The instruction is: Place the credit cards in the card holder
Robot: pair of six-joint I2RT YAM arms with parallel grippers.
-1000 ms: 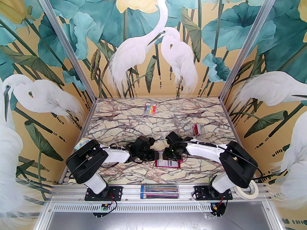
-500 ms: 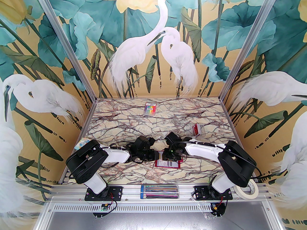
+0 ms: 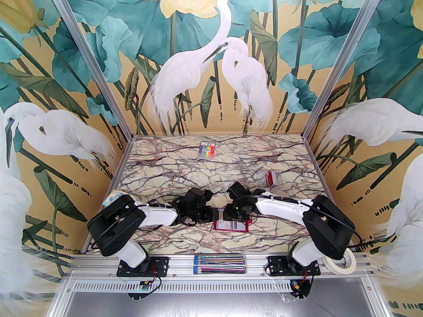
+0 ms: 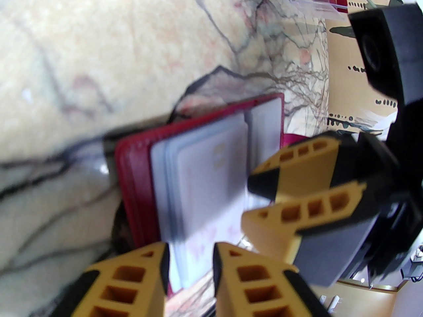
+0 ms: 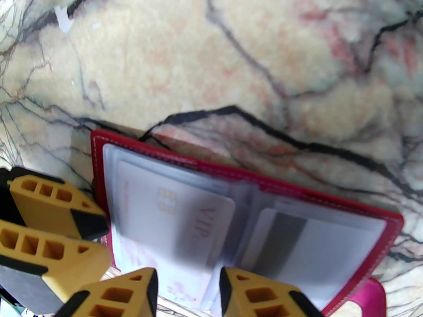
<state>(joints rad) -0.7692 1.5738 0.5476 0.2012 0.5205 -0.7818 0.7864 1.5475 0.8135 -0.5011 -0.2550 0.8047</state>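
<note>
Right wrist: blurred card (image 5: 185,216) on open wallet (image 5: 231,173), sleeved or not unclear, bottom cropped; left gripper (image 4: 190,254), right gripper (image 5: 187,277) both parted, empty.

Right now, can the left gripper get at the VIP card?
Probably yes: card holder lies open, VIP card sits exposed beside the left gripper, though the right gripper crowds close alongside.

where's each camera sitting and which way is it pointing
top external: above and behind the arms, looking down at the table; both arms, bases nearest.
left wrist: on the left arm, looking past the left fingers at the card holder; right fingers at right.
right wrist: on the right arm, looking past the right fingers at the card holder; left fingers at left.
shared: the card holder, all four fingers.
</note>
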